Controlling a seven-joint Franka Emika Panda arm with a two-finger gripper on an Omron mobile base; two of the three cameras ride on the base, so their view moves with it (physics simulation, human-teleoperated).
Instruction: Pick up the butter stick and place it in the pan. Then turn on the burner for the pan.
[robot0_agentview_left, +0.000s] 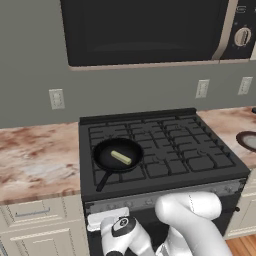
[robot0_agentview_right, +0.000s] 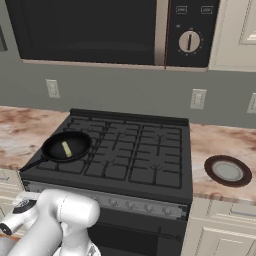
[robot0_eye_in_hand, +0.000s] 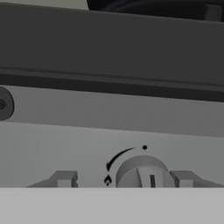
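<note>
Left base view: the butter stick is lying inside the pan, which is sitting on the front-left burner of a black stove, its handle pointing toward the front edge. The white arm is reaching low in front of the stove's control panel. Right base view: the pan with the butter stick is resting at the stove's left front, and a grey round dish is sitting on the marbled surface to the right. Hand view: the fingers are standing spread apart, flanking a grey knob on the panel, not visibly pinching it.
</note>
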